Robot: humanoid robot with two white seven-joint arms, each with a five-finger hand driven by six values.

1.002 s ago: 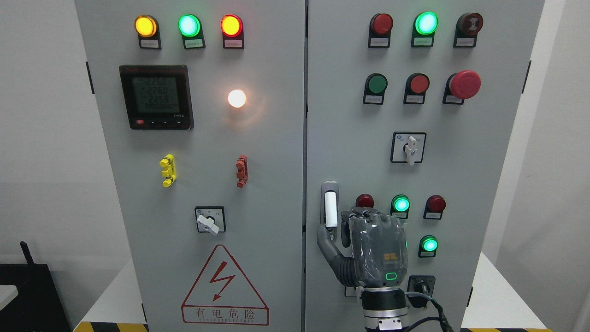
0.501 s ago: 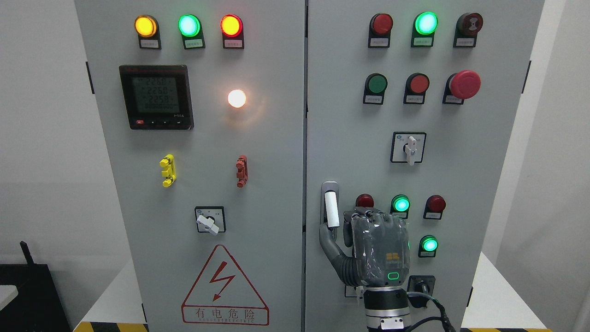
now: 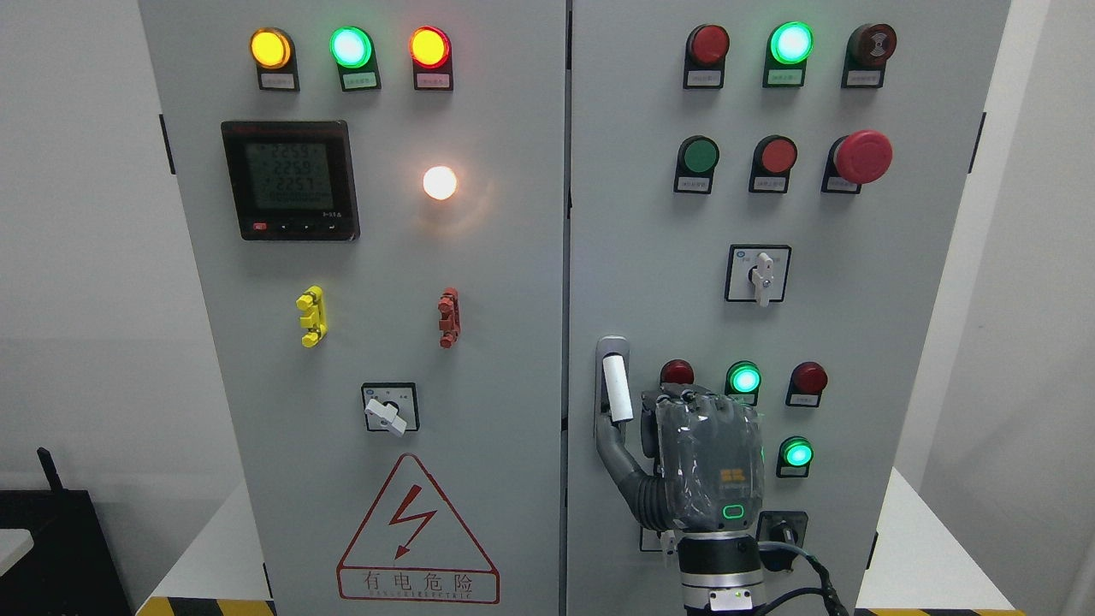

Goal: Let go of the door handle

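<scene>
**Hand beside the door handle, thumb at its lower end**

The right hand [image 3: 706, 462] rises from the bottom edge of the frame, right of the middle, with its back toward the camera. Its fingers [image 3: 684, 398] are curled over at the top, and its thumb [image 3: 614, 445] stretches up and to the left. The thumb tip meets the lower end of the door handle [image 3: 617, 388]; whether the hand truly grips the handle or only touches it cannot be told from this view. The handle is a white bar, tilted slightly, in a grey recess on the left edge of the right door [image 3: 650, 257], just up and to the left of the hand.

Just right of the hand, two green lights [image 3: 744, 378] glow, with a red button [image 3: 808, 377] beside the upper one. A black knob [image 3: 780, 532] sits near the wrist. On the left door [image 3: 385, 274], a lightning warning triangle [image 3: 417, 530] fills the lower part, and a black meter [image 3: 290, 180] sits in the upper left.
</scene>
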